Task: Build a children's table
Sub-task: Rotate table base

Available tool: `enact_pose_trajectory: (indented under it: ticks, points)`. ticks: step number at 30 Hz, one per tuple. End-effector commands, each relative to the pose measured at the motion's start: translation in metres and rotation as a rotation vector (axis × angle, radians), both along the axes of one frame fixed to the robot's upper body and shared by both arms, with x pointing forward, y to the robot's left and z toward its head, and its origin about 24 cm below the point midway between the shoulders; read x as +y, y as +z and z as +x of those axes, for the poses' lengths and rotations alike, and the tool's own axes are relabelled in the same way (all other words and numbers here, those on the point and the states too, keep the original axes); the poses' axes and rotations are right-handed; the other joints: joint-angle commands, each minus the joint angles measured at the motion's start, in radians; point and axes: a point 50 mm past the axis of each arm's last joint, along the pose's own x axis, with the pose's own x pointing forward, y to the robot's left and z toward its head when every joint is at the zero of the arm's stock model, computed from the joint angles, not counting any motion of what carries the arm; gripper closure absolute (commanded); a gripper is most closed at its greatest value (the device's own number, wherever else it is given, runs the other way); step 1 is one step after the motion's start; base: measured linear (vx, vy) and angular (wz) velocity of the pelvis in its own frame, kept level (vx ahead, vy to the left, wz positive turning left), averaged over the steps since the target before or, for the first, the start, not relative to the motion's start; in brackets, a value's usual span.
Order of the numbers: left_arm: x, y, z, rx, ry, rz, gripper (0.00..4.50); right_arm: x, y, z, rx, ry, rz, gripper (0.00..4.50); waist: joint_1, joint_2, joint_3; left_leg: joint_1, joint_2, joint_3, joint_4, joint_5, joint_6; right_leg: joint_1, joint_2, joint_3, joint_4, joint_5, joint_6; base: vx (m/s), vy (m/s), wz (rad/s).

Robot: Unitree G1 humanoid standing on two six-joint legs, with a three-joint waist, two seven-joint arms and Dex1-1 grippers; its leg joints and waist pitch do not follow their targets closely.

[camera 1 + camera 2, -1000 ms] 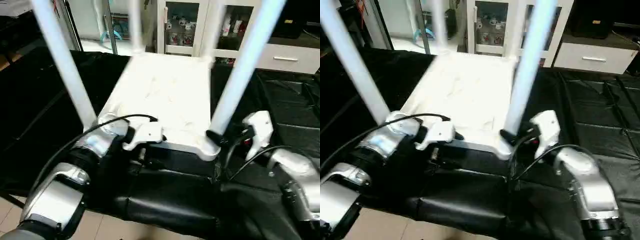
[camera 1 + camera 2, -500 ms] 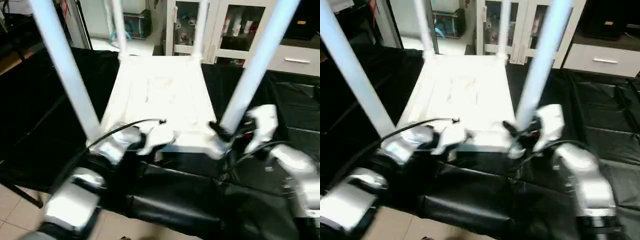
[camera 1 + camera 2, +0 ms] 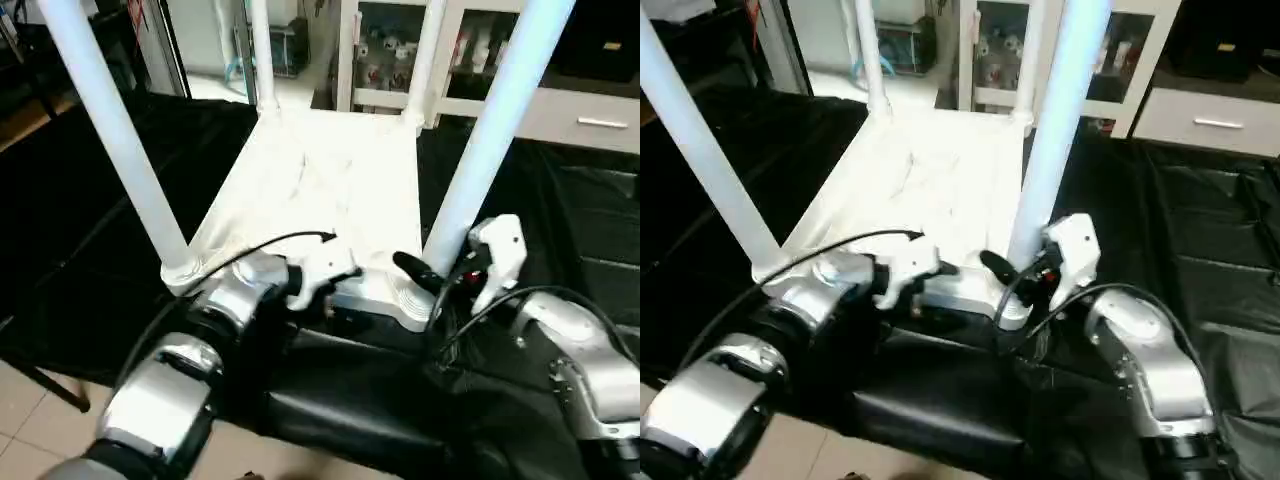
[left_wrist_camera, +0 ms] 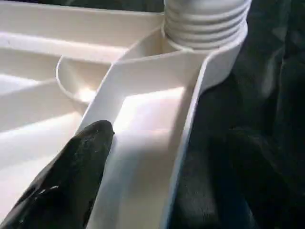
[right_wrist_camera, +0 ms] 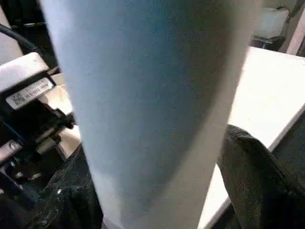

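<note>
Cloth [image 3: 90,200], black and creased, is draped over the bench, and on it the top [image 3: 320,190] is laid upside down, ribbed underside up. Cabinets [image 3: 400,50] with glass doors are seen behind the bench, and a drawer [image 3: 590,118] beside them.

Four legs are stood upright in the corner sockets: the near left leg [image 3: 115,130], the near right leg [image 3: 490,130], the far left leg [image 3: 260,50] and the far right leg [image 3: 428,55].

The left arm [image 3: 170,380] is reached in from the near left, and a black cable [image 3: 250,250] is looped over its wrist. The left gripper [image 3: 335,290] is placed at the near edge of the top, between the two near legs. In the left wrist view one of its fingers [image 4: 71,181] is laid inside the rim of the top, close to the threaded foot of a leg [image 4: 205,21]; the fingers are spread wide and nothing is clamped between them.

The right gripper [image 3: 425,275] is set around the base of the near right leg. In the right wrist view the leg [image 5: 147,105] is seen between the two fingers [image 5: 252,176], which are closed against it.
</note>
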Motion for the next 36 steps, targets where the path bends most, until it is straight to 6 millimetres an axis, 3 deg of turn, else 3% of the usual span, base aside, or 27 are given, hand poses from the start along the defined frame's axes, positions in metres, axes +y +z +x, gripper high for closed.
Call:
enact_pose_trajectory:
  ticks: [1, 4, 6, 11, 20, 21, 25, 26, 27, 28, 29, 33, 34, 36]
  points:
    - [0.009, 0.000, 0.004, 0.032, 0.024, 0.036, 0.58, -0.004, 0.003, -0.002, -0.013, -0.014, -0.012, 1.24, 0.001, -0.005, -0.059, 0.014, 0.046, -0.024, -0.074, -0.244, 0.035, 0.045, -0.056, 0.032, -0.073, -0.175, -0.210, 0.000, 0.000, 0.00]
    - [0.010, 0.001, 0.005, 0.053, 0.030, 0.023, 0.62, -0.004, 0.003, -0.003, -0.010, -0.009, -0.014, 1.24, 0.002, -0.007, -0.059, 0.014, 0.046, -0.025, -0.074, -0.249, 0.031, 0.047, -0.057, 0.032, -0.072, -0.168, -0.216, 0.000, 0.000, 0.00]
    - [0.007, 0.005, 0.007, 0.092, 0.025, -0.008, 1.03, -0.002, 0.000, -0.008, 0.007, 0.029, -0.021, 1.24, 0.001, -0.006, -0.059, 0.014, 0.046, -0.024, -0.073, -0.245, 0.031, 0.048, -0.057, 0.032, -0.071, -0.151, -0.222, 0.000, 0.000, 0.00]
    - [0.001, 0.011, 0.010, 0.125, 0.042, -0.048, 1.36, -0.001, 0.000, -0.012, 0.023, 0.064, -0.021, 1.24, 0.004, -0.004, -0.059, 0.014, 0.047, -0.025, -0.072, -0.238, 0.043, 0.051, -0.060, 0.032, -0.069, -0.142, -0.239, 0.000, 0.000, 0.00]
    - [-0.004, 0.002, 0.005, 0.165, 0.014, 0.010, 2.11, -0.001, 0.001, -0.015, 0.025, 0.084, -0.036, 1.24, 0.002, -0.005, -0.058, 0.010, 0.046, -0.025, -0.069, -0.214, 0.060, 0.054, -0.059, 0.031, -0.071, -0.144, -0.239, 0.000, 0.000, 0.00]
    - [-0.003, 0.001, 0.004, 0.178, 0.001, 0.027, 2.24, -0.002, 0.002, -0.016, 0.029, 0.090, -0.040, 1.24, 0.002, -0.011, -0.058, 0.011, 0.047, -0.024, -0.069, -0.216, 0.063, 0.053, -0.059, 0.031, -0.073, -0.156, -0.236, 0.000, 0.000, 0.00]
    - [0.001, -0.001, 0.003, 0.185, -0.014, 0.062, 2.54, -0.004, 0.002, -0.017, 0.036, 0.099, -0.050, 1.24, 0.003, -0.009, -0.056, 0.011, 0.049, -0.025, -0.071, -0.217, 0.064, 0.052, -0.060, 0.032, -0.074, -0.186, -0.227, 0.000, 0.000, 0.00]
    - [0.002, -0.002, 0.003, 0.184, -0.010, 0.067, 2.64, -0.004, 0.002, -0.017, 0.038, 0.101, -0.052, 1.24, 0.002, -0.018, -0.055, 0.011, 0.049, -0.024, -0.071, -0.221, 0.064, 0.051, -0.060, 0.032, -0.075, -0.195, -0.226, 0.000, 0.000, 0.00]
    - [0.002, -0.002, 0.003, 0.181, -0.007, 0.070, 2.80, -0.004, 0.002, -0.017, 0.038, 0.103, -0.054, 1.24, 0.003, -0.017, -0.054, 0.012, 0.048, -0.024, -0.071, -0.224, 0.065, 0.051, -0.062, 0.032, -0.076, -0.212, -0.222, 0.000, 0.000, 0.00]
    - [0.002, -0.003, 0.003, 0.182, -0.004, 0.070, 2.80, -0.005, 0.002, -0.017, 0.039, 0.104, -0.055, 1.24, 0.002, -0.026, -0.054, 0.010, 0.048, -0.023, -0.071, -0.223, 0.066, 0.051, -0.062, 0.032, -0.078, -0.229, -0.217, 0.000, 0.000, 0.00]
    - [0.003, -0.003, 0.003, 0.184, 0.000, 0.071, 2.89, -0.005, 0.002, -0.016, 0.041, 0.108, -0.057, 1.24, 0.005, -0.021, -0.054, 0.011, 0.048, -0.024, -0.070, -0.220, 0.066, 0.050, -0.064, 0.032, -0.077, -0.236, -0.215, 0.000, 0.000, 0.00]
    - [0.002, -0.005, 0.002, 0.192, 0.002, 0.070, 3.27, -0.005, 0.003, -0.016, 0.050, 0.130, -0.067, 1.24, 0.006, -0.031, -0.053, 0.010, 0.048, -0.024, -0.070, -0.201, 0.075, 0.047, -0.064, 0.032, -0.077, -0.256, -0.203, 0.000, 0.000, 0.00]
    - [0.001, -0.005, 0.002, 0.197, 0.001, 0.067, 3.33, -0.006, 0.005, -0.015, 0.052, 0.138, -0.075, 1.24, 0.006, -0.038, -0.054, 0.010, 0.050, -0.024, -0.070, -0.195, 0.078, 0.047, -0.064, 0.032, -0.075, -0.248, -0.204, 0.000, 0.000, 0.00]
    - [0.000, -0.006, 0.001, 0.201, 0.002, 0.063, 3.42, -0.007, 0.006, -0.014, 0.052, 0.140, -0.078, 1.24, 0.005, -0.038, -0.052, 0.011, 0.049, -0.023, -0.070, -0.196, 0.080, 0.046, -0.063, 0.032, -0.077, -0.249, -0.204, 0.000, 0.000, 0.00]
